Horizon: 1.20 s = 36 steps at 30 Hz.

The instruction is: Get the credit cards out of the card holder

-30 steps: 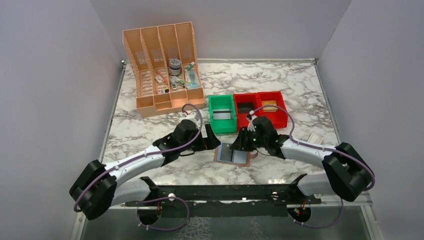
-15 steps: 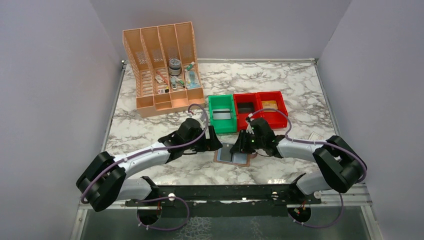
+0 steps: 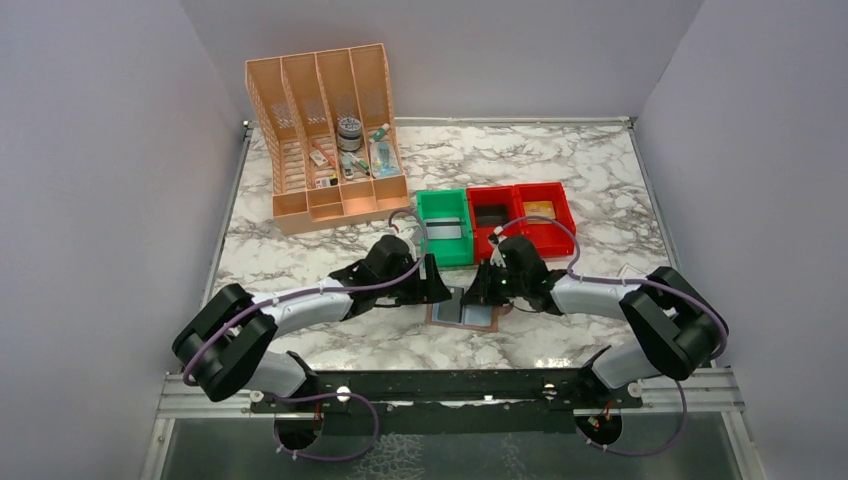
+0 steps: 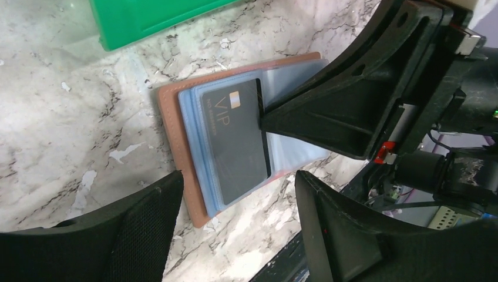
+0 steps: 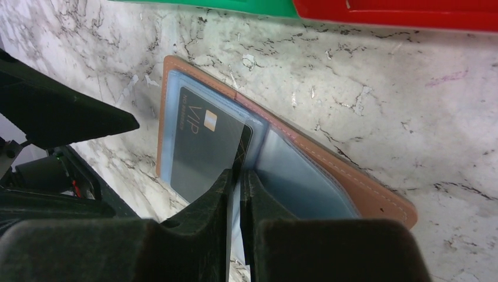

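Nearly pressed together, the right pincer (image 5: 236, 176) pinches the edge of a black credit card (image 5: 202, 150) lettered "VIP" in the open brown leather-look card holder (image 5: 346, 176), toward the near edge of the marbled worktop (image 5: 382, 88); the left pincer (image 4: 238, 194) hovers spread.

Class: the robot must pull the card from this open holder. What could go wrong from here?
1. The right fingers pinch the credit card at its very edge, beside the clear sleeve. They may catch the sleeve too, or slip off.
2. The left fingers stand open, apart from the card holder. Nothing pins it, so the whole holder may lift or slide.
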### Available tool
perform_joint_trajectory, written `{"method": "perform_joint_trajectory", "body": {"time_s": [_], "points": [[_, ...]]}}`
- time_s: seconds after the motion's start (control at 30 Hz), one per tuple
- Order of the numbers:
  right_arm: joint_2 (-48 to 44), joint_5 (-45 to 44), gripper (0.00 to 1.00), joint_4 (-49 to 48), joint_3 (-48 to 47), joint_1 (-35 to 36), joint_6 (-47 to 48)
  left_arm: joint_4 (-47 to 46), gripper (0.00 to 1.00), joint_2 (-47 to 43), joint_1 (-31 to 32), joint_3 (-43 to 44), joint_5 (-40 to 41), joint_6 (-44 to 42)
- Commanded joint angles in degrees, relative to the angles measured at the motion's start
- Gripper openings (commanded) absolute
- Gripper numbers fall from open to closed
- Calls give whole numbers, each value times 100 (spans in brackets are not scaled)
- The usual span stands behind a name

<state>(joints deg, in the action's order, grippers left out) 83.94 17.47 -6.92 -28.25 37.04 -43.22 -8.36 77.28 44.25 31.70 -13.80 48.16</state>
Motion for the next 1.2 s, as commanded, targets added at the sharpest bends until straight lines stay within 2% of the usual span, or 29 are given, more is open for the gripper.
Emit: {"method": "perform_joint_trajectory", "body": {"time_s": [0.0,0.23,0.73,1.03,1.17], "points": [[223,-176,9,115,-7,32,227,112,71,243,78,406,-188,-234],[193,-189,1,71,38,27,239,612,71,490,269,757,152,-515],[-156,-157,1,-164,357,32,46,1812,63,1100,821,1563,1178,-1073],[-212,-144,1,-166,333,31,-46,1911,62,1034,834,1599,1203,-1142],[-285,-183,1,-58,285,32,-37,1889,58,1045,844,1623,1230,-1136]]}}
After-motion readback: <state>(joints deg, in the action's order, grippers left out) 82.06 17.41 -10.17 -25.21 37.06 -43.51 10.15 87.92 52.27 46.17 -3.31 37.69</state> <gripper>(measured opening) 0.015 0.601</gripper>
